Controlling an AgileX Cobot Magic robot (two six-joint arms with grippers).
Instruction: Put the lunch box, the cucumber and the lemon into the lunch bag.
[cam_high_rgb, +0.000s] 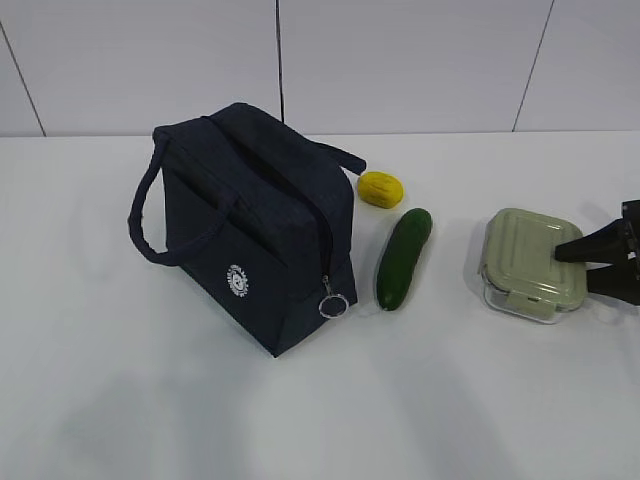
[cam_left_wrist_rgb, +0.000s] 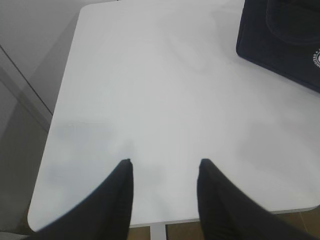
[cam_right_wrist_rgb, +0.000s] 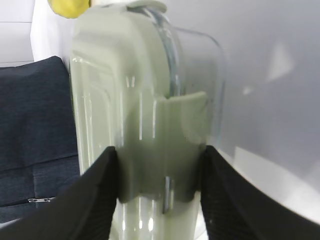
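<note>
Sage-green-lidded clear rectangular lunch box is straddled by right gripper, contact unclear | left gripper held apart over white table

On the white worktop, the dark navy fabric lunch bag stands at the left. Just right of it lies the dark green cucumber, with the small yellow lemon behind the cucumber's far end. The clear, sage-lidded lunch box sits farther right, apart from the cucumber.
</note>
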